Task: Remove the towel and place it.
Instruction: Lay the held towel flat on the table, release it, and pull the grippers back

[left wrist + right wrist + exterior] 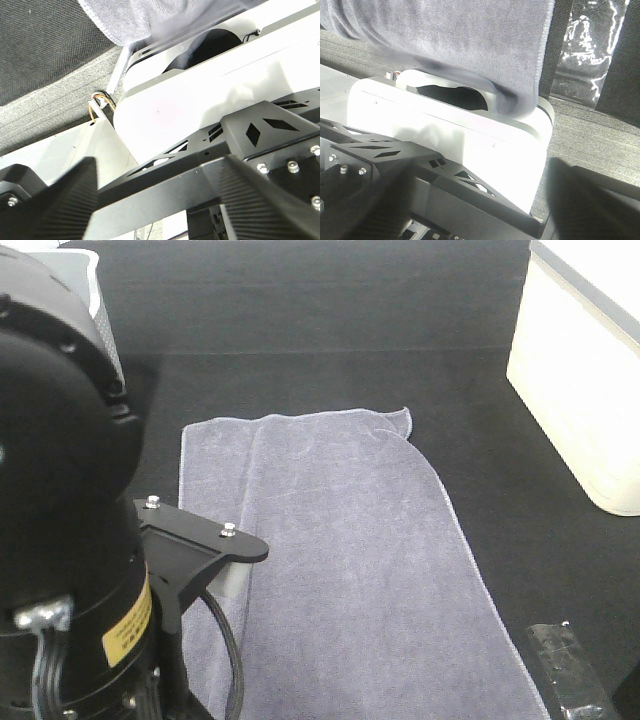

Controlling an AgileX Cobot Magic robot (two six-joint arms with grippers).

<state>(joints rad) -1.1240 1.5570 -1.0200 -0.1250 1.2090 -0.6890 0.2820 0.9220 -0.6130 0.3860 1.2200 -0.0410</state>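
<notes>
The grey-lavender towel (350,560) lies spread flat on the black table, running from the middle toward the near edge, with one far corner slightly curled. In the left wrist view a blurred edge of the towel (145,17) hangs above my left gripper (160,200). Its black fingers (60,200) stand wide apart and hold nothing. In the right wrist view the towel (445,35) drapes down over the table's front, its lower edge blurred. My right gripper (480,210) is open below it, holding nothing. Neither gripper's fingers show in the exterior view.
The left arm's bulky black body (60,490) and bracket cover the towel's near left part. A white bin (580,390) stands at the right. A shiny black wrapped piece (565,670) sits near the front right. The robot's white base (200,100) lies under both grippers.
</notes>
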